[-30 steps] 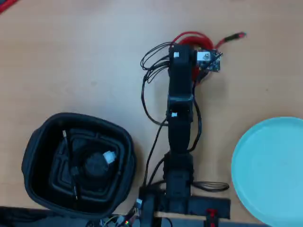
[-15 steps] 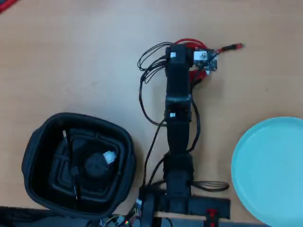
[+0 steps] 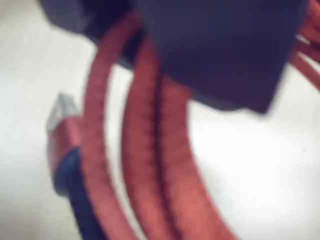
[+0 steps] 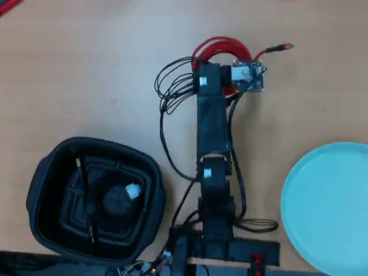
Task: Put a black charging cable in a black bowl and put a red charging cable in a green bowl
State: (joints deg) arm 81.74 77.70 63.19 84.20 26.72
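Gripper (image 4: 221,69): positioned at the far end of the outstretched arm (image 4: 211,144) in the overhead view, holding the red charging cable (image 4: 224,47). Its fingertips are hidden by the wrist housing there, and the wrist view shows a dark blurred block (image 3: 220,50) of the gripper lying across the red strands. The jaws are pinching the cable.

Red charging cable: coiled and held in the gripper above the wooden table (image 4: 86,69), at the top centre of the overhead view. Most of the coil shows beyond the gripper; one plug end (image 4: 283,47) trails to the right. In the wrist view, the red strands (image 3: 150,165) run diagonally through the picture, heavily blurred, with a red-and-silver plug (image 3: 62,120) at the left.

Black bowl (image 4: 46,172): lower left of the overhead view, well apart from the gripper. The black charging cable (image 4: 118,200) lies inside it on the ribbed floor, its white tie (image 4: 133,191) visible, and a thin end runs along the left of the interior.

Green bowl (image 4: 330,207): lower right edge of the overhead view, partly cut off, well apart from the red cable.
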